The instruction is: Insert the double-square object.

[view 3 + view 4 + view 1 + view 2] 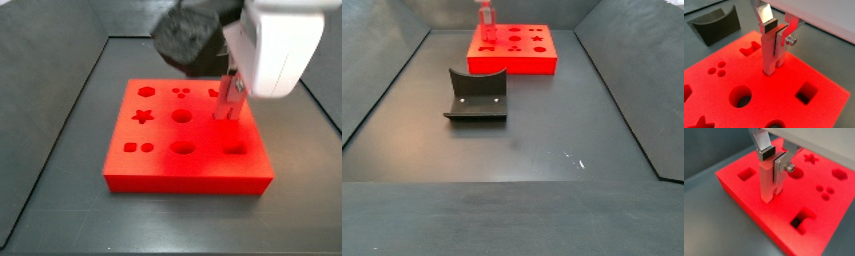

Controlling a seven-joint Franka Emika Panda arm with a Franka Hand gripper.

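Pincer (775, 31) clamped on the double-square object (772, 55), held upright over the red block (777, 105), lower end sunk in a hole at the block's top face. Other shaped holes in the block unfilled. Dark curved holder (477, 96) standing apart on the desk (543, 150).

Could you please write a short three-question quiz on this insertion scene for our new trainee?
1. True or false: the slim bright-red double-square bar is lying flat on the dark floor.
2. What grips the bar in both wrist views?
A. nothing
B. the silver two-finger gripper
C. the dark grey curved holder
3. Fill in: the bar's lower end meets the top of the big flat red foam ____.

Key:
1. False; it stands upright, held over the block.
2. B; the jaws are closed on its upper part.
3. block; how far it has gone in cannot be told.
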